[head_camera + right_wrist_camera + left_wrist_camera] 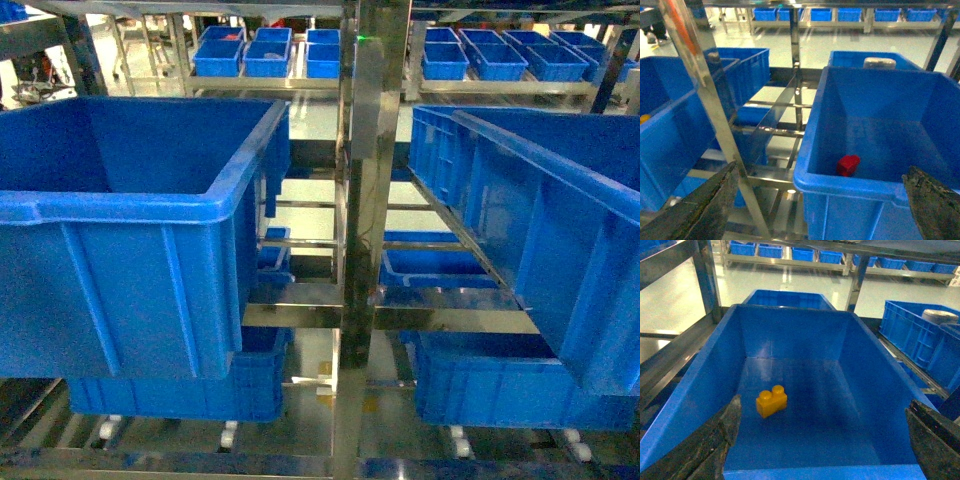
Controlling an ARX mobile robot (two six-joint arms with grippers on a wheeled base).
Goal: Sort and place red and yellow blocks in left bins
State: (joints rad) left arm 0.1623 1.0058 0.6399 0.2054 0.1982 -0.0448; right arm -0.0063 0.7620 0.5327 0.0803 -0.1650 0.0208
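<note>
A yellow block (771, 400) lies on the floor of a large blue bin (790, 325), left of its middle. My left gripper (822, 440) hangs open above the bin's near rim, holding nothing. A red block (848, 165) lies inside the right blue bin (840, 182), close behind its near wall. My right gripper (820, 207) is open and empty, in front of that bin's near left corner. In the right wrist view a speck of yellow (644, 119) shows in the left bin at the frame's edge. Neither gripper appears in the head view, and the blocks are hidden there.
The left bin (120, 220) and right bin (560, 220) sit tilted on a steel rack with a central upright (365, 200). A steel post (705, 100) stands close before the right gripper. More blue bins (245, 55) line the shelves behind and below.
</note>
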